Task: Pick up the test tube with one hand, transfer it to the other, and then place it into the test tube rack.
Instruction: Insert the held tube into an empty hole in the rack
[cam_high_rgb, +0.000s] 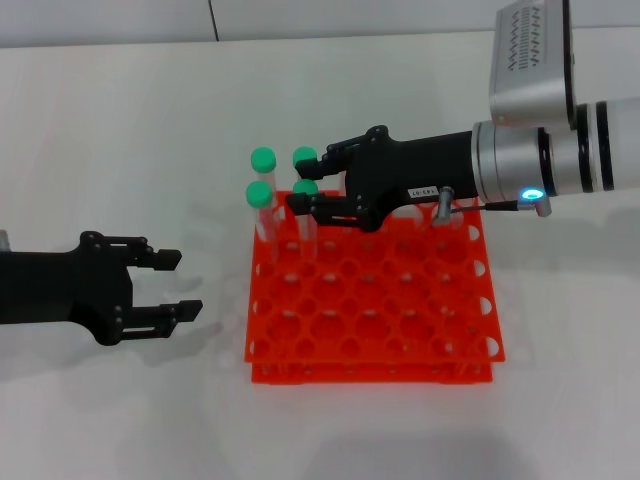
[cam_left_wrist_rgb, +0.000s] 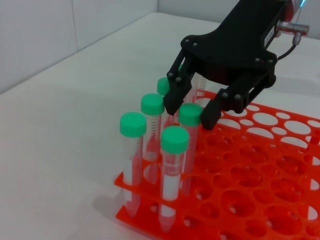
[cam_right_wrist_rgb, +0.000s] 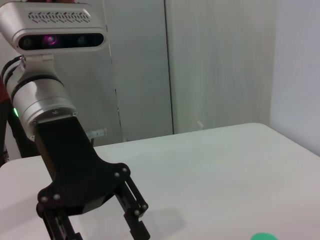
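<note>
The test tube (cam_high_rgb: 306, 188) (cam_left_wrist_rgb: 192, 116), clear with a green cap, stands upright in a back-left hole of the orange-red test tube rack (cam_high_rgb: 400, 310) (cam_left_wrist_rgb: 260, 190). My right gripper (cam_high_rgb: 308, 180) (cam_left_wrist_rgb: 189, 113), the one with the white label, reaches over the rack's back edge. It is closed, one finger on each side of that tube's cap. My left gripper (cam_high_rgb: 185, 285) (cam_right_wrist_rgb: 102, 232), plain black, hovers low over the table left of the rack, open and holding nothing.
Several other green-capped tubes (cam_high_rgb: 262, 158) (cam_left_wrist_rgb: 133, 124) stand in the same corner of the rack, close around the right gripper's fingers. The holes in the front rows hold nothing. White table (cam_high_rgb: 120, 120) surrounds the rack.
</note>
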